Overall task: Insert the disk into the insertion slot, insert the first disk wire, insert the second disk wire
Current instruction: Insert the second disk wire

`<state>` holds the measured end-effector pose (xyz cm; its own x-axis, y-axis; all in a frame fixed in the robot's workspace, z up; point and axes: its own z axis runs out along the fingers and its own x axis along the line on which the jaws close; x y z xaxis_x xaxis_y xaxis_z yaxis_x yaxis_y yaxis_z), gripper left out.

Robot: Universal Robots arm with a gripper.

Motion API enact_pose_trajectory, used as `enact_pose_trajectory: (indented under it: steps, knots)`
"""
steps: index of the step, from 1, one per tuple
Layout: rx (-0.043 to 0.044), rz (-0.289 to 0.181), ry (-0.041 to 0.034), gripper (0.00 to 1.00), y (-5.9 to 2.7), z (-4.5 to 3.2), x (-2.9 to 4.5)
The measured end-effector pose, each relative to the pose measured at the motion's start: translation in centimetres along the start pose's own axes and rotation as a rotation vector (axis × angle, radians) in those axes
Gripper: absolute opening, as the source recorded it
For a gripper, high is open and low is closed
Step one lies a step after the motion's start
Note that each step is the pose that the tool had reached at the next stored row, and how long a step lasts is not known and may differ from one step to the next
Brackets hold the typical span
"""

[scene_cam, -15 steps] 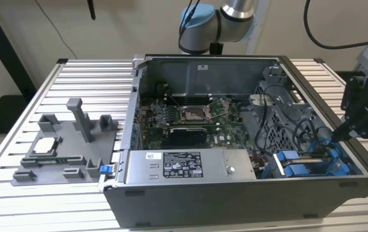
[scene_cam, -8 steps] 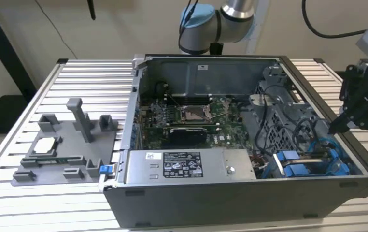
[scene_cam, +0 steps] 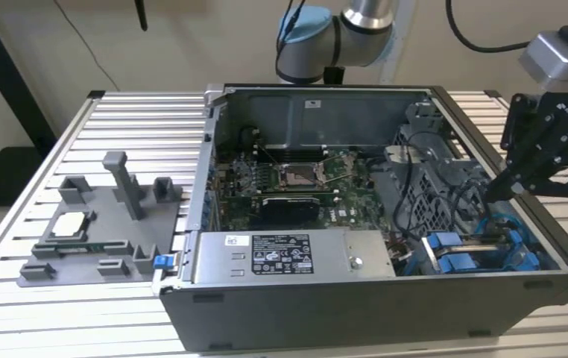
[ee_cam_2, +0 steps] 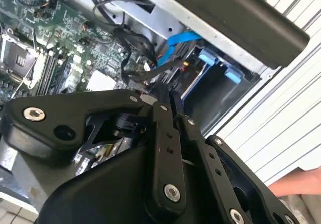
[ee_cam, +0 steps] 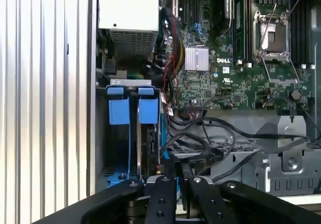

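Slatted aluminium bench (scene_cam: 25,298) carries the open computer case (scene_cam: 364,313); my claw (ee_cam: 178,166), fingers pressed closed, hangs beside its blue-framed disk (ee_cam: 131,114).

I'm seeing soft, even room light in the exterior view; the slatted table (scene_cam: 25,246) is glaring pale at the edges & the open case (scene_cam: 364,313) interior is sitting in shadow. In the first wrist view the slats are blowing out to white w/ vertical streaks, while the motherboard (ee_cam: 225,78) is reading sharp. In the second wrist view the gripper (ee_cam_2: 168,96) linkage is looming dark & slightly soft, bkgd slats overexposing.
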<state>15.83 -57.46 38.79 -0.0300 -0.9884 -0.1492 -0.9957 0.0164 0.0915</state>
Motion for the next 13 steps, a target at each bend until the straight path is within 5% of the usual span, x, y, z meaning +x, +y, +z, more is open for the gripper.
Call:
enact_pose_trajectory:
  steps: [6, 13]
  knots:
    - [0.0053, -0.001, -0.0012, 0.0, 2.55, 0.21, 0.19]
    - [0.0407, -0.008, -0.0156, 0.0, 3.56, 0.48, 1.41]
